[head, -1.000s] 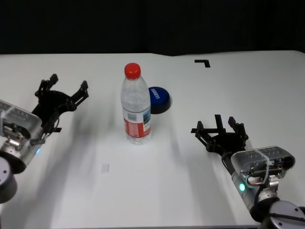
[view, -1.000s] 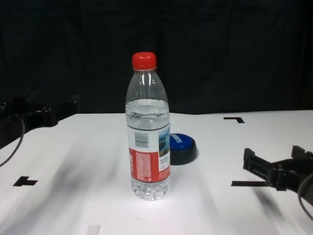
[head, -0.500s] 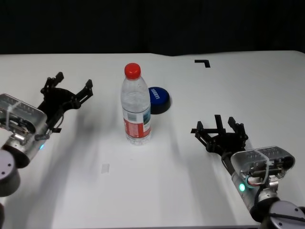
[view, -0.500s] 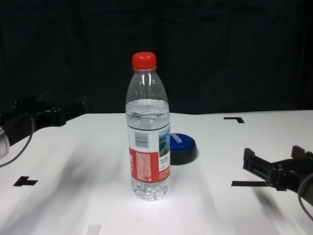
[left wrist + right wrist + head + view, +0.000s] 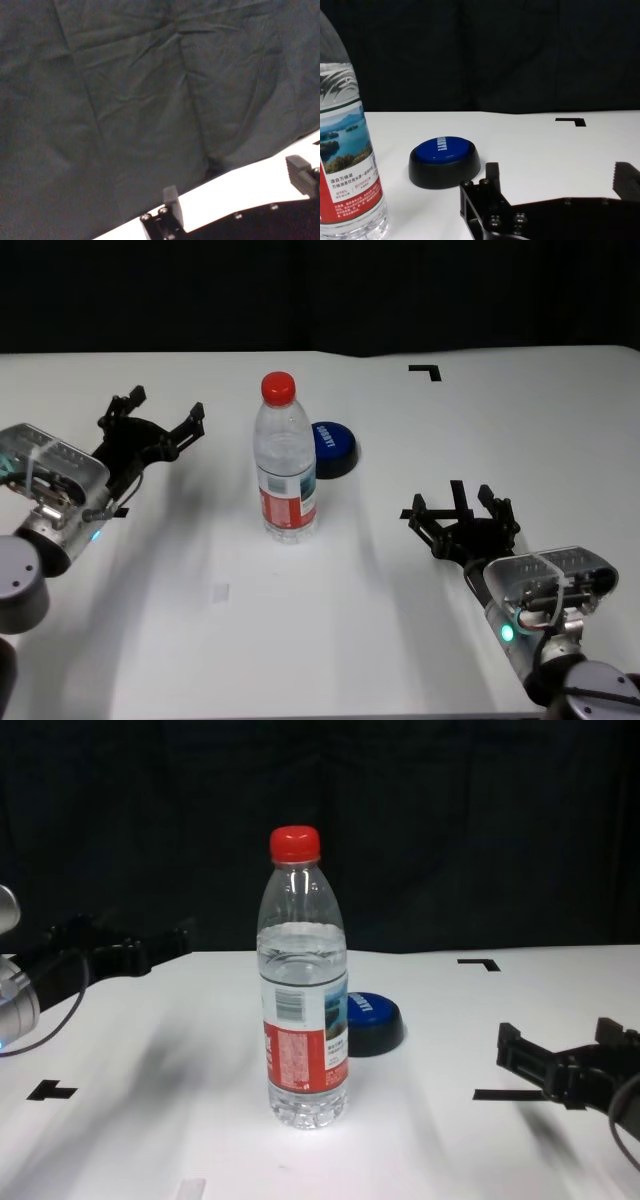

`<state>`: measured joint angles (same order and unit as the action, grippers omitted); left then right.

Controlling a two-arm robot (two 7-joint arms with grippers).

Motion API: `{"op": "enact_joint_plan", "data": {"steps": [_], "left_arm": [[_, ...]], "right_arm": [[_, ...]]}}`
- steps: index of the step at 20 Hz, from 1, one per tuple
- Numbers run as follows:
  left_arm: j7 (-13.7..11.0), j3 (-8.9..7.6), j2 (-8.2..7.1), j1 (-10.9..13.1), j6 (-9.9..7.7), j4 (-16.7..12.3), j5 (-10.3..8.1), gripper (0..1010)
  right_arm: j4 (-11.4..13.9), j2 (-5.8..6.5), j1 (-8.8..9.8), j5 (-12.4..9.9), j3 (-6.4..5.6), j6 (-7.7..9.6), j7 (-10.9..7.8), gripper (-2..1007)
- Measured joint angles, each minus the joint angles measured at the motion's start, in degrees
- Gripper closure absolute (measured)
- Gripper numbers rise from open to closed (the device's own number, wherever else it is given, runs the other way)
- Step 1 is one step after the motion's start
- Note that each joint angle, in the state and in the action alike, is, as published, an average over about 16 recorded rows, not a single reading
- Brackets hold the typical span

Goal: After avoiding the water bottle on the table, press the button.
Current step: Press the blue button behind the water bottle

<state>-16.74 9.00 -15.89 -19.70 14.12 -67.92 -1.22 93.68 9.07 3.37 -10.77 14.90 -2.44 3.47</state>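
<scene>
Over the last second the left gripper point(image 5: 160, 420) has travelled from the table's left margin inward and toward the far side; it now hangs raised at about 9 o'clock of the water bottle point(image 5: 285, 465), nearer than before but clearly apart from it. Its fingers are spread wide and hold nothing. The left wrist view faces mostly the dark curtain point(image 5: 150, 90) with only a strip of tabletop, so how high it rides is hard to judge; it seems clear of the surface. The right gripper point(image 5: 462, 512) has not moved: it sits low at about 4 o'clock of the bottle, fingers open and empty.

That shift suggests the left arm is the working one, arcing round the bottle rather than reaching across it. The button point(image 5: 333, 447), a low blue dome on a dark base, sits at about 1 o'clock of the bottle, just beside it and partly behind it in the chest view. It looks unpressed.

For room, the table point(image 5: 520, 420) is bare white on the far side between bottle and back edge, which gives a lane at 11 to 12 o'clock. The narrow spot is the button's closeness to the bottle's shoulder: spread fingers sweeping in from 9 o'clock could clip the tall, tippable bottle. The black tape corner point(image 5: 426, 370) lies farther off at 2 o'clock.
</scene>
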Motion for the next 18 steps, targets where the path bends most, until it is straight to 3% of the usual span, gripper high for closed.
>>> {"op": "enact_joint_plan", "data": {"steps": [18], "left_arm": [[-1.94,2.93,0.81,-6.74,3.09,8.86,0.05,7]], "right_arm": [[0.00,0.00,0.00,0.00,0.00,0.00,0.00,2]]}}
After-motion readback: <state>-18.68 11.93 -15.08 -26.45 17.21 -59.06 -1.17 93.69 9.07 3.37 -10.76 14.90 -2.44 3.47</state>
